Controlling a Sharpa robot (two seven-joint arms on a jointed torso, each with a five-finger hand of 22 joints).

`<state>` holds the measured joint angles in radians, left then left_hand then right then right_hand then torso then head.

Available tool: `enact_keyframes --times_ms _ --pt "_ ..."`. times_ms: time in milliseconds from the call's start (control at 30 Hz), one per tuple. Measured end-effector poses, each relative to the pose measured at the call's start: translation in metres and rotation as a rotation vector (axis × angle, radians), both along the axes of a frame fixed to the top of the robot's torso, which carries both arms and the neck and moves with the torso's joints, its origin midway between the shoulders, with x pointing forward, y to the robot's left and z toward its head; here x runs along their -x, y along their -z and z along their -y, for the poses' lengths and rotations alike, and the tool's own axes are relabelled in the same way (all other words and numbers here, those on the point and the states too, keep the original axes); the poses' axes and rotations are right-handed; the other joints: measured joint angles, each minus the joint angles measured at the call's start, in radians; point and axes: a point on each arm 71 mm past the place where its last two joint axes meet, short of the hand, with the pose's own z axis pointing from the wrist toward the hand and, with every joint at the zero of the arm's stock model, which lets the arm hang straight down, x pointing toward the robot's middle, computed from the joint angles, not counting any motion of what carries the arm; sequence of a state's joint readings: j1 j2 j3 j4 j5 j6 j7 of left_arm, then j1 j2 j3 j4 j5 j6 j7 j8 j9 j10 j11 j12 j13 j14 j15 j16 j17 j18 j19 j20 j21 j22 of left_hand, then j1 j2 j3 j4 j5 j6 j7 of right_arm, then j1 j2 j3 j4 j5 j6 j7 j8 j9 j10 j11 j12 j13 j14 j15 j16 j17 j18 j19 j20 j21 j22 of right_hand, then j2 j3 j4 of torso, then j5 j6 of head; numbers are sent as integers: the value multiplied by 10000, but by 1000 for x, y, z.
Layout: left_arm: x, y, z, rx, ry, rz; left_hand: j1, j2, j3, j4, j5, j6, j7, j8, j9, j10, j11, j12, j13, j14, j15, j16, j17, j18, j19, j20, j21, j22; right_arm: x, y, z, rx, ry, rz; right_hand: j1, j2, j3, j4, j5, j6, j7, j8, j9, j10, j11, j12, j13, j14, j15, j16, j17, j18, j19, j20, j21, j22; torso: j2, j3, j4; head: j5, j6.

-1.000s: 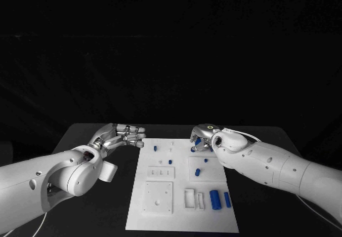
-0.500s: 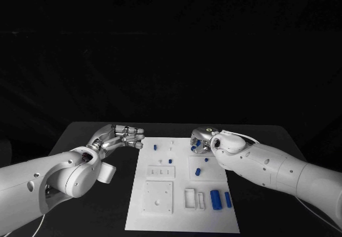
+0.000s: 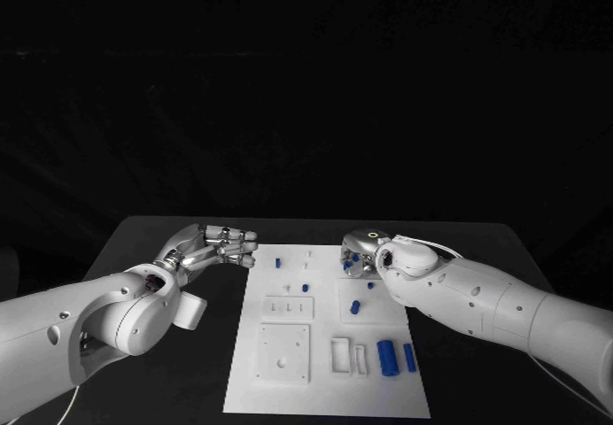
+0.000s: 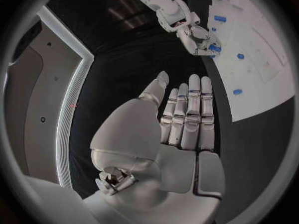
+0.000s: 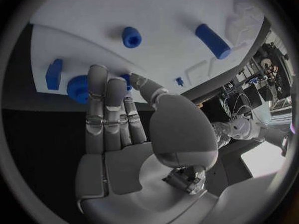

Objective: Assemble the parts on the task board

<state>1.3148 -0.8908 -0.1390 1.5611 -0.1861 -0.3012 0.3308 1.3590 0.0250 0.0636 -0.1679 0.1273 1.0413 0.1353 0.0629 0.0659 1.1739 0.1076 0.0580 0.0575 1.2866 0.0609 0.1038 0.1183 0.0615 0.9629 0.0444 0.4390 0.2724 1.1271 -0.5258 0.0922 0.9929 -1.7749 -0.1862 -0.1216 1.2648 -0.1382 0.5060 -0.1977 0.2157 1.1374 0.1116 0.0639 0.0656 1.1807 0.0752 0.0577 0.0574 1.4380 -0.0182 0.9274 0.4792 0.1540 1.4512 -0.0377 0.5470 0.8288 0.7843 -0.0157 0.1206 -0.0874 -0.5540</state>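
The white task board (image 3: pixel 326 390) lies in the middle of the black table. On it are blue parts: a small one (image 3: pixel 280 263) at the far left, a peg (image 3: pixel 306 288), a slanted piece (image 3: pixel 354 308) and two long cylinders (image 3: pixel 386 358) near the front right. My right hand (image 3: pixel 360 252) hovers low over the board's far right area. Its thumb and a finger pinch a small blue part (image 5: pixel 126 79), and its other fingertips reach beside a round blue part (image 5: pixel 77 88). My left hand (image 3: pixel 211 245) hangs over the bare table left of the board, fingers straight and empty.
White recessed blocks (image 3: pixel 283 354) and a slotted holder (image 3: pixel 343 356) sit on the board's near half. Black table (image 3: pixel 166 372) runs on both sides of the board. My right forearm (image 3: pixel 498 305) crosses above the table right of the board.
My right hand has edged slightly left and lower over the board's far part with the small blue part. My left hand has drawn back a little to the left.
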Motion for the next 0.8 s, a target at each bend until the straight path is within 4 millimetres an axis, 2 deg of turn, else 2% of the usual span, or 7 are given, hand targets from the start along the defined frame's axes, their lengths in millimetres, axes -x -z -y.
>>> enact_keyframes --times_ms 67,167,300,467,800 --pt "0 0 0 -1 1 -2 0 0 -39 39 0 0 0 0 0 0 0 0 0 0 0 0 0 1 0 0 0 0 0 0 0 2 -1 16 -24 25 169 28 -141 201 -22 -2 7 266 -61 0 -1 0 -2 2 9 -45 53 -52 423 370 13 0 1 -1 1" --pt "0 0 0 -2 3 -7 0 0 -39 39 0 0 0 0 0 0 0 0 -1 0 0 0 -1 1 0 0 0 -1 0 -1 0 -9 0 90 4 109 326 59 -365 578 -112 -33 61 714 -186 -12 3 -2 -109 33 9 -107 122 -121 1257 1086 35 3 3 2 6" --pt "0 0 0 -5 7 -15 1 0 -67 11 0 0 0 0 -1 0 0 0 -1 0 0 38 -1 0 0 0 0 -1 0 -2 -1 -55 -1 257 60 159 456 -14 -471 913 -194 -28 144 1084 -308 -55 3 -7 -216 33 10 -158 48 -201 1614 1513 61 10 10 6 26" --pt "0 0 0 -11 6 -29 0 0 -67 11 0 0 0 0 -1 0 0 0 -1 0 0 38 -2 0 0 0 0 -1 0 -3 -1 -105 58 550 178 276 793 -90 -893 1102 -256 -23 292 1187 -237 -39 3 -24 -297 33 43 -310 -58 -306 1760 1889 85 13 13 12 60" --pt "0 0 0 -26 6 -64 1 0 -67 11 0 -38 38 0 -1 0 0 0 -1 0 0 38 -2 1 0 0 0 -1 4 -14 -13 -453 19 1319 191 289 921 -39 -1145 1107 -261 -23 416 1187 -237 -9 4 -25 -297 31 112 -319 -60 -305 1737 2419 121 5 12 27 176"
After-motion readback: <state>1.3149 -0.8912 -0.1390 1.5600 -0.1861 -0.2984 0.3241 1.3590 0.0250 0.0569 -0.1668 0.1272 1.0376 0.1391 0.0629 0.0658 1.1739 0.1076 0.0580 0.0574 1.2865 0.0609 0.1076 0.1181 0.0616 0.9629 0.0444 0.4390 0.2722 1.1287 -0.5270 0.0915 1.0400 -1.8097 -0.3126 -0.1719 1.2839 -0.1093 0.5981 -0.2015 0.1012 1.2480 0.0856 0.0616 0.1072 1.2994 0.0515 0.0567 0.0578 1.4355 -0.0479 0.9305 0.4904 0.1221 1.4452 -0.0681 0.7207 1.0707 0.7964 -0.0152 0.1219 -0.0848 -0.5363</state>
